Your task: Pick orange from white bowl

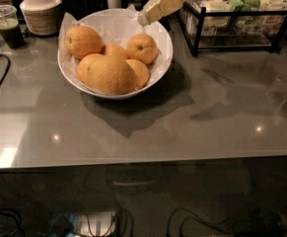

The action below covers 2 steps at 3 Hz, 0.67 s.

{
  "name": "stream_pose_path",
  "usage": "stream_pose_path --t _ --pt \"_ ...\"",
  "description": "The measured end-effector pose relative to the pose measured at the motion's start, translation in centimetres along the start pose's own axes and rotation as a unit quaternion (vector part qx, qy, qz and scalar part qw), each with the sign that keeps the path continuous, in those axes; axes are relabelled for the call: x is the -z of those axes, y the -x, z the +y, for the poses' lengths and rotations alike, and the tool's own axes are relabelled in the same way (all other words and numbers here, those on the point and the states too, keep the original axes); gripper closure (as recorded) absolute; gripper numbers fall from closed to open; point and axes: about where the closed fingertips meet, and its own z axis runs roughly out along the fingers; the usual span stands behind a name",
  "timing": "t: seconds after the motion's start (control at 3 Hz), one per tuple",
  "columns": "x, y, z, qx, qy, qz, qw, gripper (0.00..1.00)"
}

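1. The gripper (pixel 148 15) hangs over the back rim of the bowl (pixel 164 53), tipped down to the left. It is wide open.
2. It should be kept wide open as it is brought down. The orange (pixel 111 74) is the biggest fruit and looks fat.
3. The orange is found at the front of the bowl, on top of the pile. It touches the small oranges (pixel 142 48) behind and beside it.
4. The gripper should be moved forward over the small oranges until it is right above the middle of the big one.
5. It should be let down straight, with one side on each side of the orange. Little room is seen at the front, where the orange sits close to the bowl's wall, so care is needed there.
6. The squeeze should be made slowly, across the middle. A round peel may slip out if it is grabbed too high.
7. The paper (pixel 108 26) under the fruit should not be pinched.
8. The orange should be lifted straight up, so the small oranges are not knocked and the bowl is not pushed along the smooth table (pixel 222 122).
9. The arm should be kept above the rack (pixel 236 19) on the right.
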Motion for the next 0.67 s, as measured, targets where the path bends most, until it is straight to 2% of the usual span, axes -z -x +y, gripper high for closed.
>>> stream_pose_path --t 0.33,0.67 --pt "-0.4 -0.3 1.1 0.002 0.002 0.042 0.9991 0.00" --pt "-1.0 -0.5 3.2 0.007 0.007 0.095 0.9954 0.00"
